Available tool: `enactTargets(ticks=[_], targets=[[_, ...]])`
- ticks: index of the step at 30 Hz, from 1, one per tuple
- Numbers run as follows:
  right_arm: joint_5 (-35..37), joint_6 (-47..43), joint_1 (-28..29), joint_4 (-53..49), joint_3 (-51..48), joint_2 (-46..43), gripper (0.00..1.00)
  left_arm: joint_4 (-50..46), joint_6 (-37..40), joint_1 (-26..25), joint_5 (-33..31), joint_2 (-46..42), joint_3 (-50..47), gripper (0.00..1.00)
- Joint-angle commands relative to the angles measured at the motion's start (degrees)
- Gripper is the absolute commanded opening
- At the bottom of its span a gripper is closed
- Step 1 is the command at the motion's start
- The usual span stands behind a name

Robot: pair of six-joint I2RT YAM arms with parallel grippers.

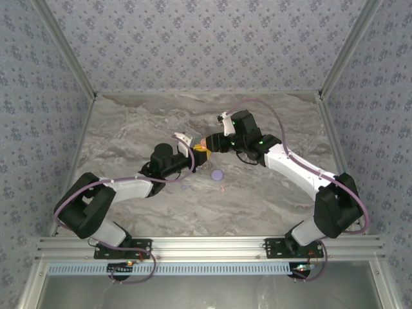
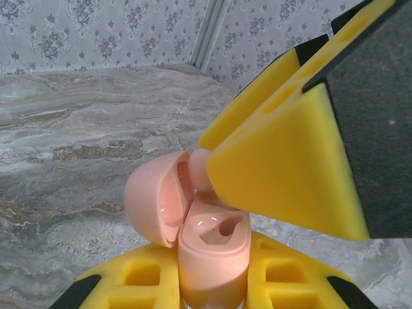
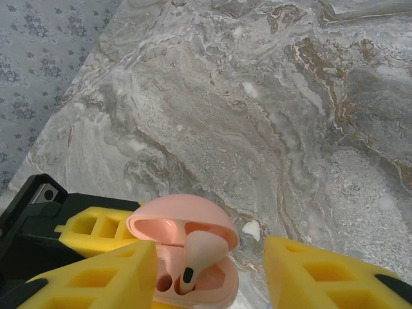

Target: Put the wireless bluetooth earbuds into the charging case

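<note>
The left gripper [image 2: 212, 283] is clamped on the open pink charging case [image 2: 215, 248]; inside it a pale pink earbud [image 3: 195, 256] leans stem-down, nearly upright, between the spread, non-gripping jaws of the right gripper [image 3: 209, 267].

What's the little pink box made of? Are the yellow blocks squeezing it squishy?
The open pale pink case looks like glossy plastic: light glints on its rim. The yellow finger pads gripping it look matte, like foam or soft rubber, with square pockets; squishiness can't be seen.
</note>
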Motion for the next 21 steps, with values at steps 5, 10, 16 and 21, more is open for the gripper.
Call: enactTargets(ticks=[5,10,16,21], targets=[[-1.33,-1.32,0.46,-1.08,2.07,-0.65,0.42,-1.02,2.72,-0.28,-0.07,-2.25,1.49,0.19],[-2.43,-1.79,0.5,-1.39,2.22,-0.61,0.35,-0.95,3.1,-0.27,0.45,-2.6,1.28,0.19],[-3.81,-2.18,0.54,-1.74,2.48,-0.32,0.32,-0.87,3.27,-0.27,1.26,-2.67,1.48,0.19],[-5.1,-2.94,0.7,-2.11,2.66,-0.37,0.32,-0.85,3.45,-0.25,2.17,-2.75,1.56,0.19]])
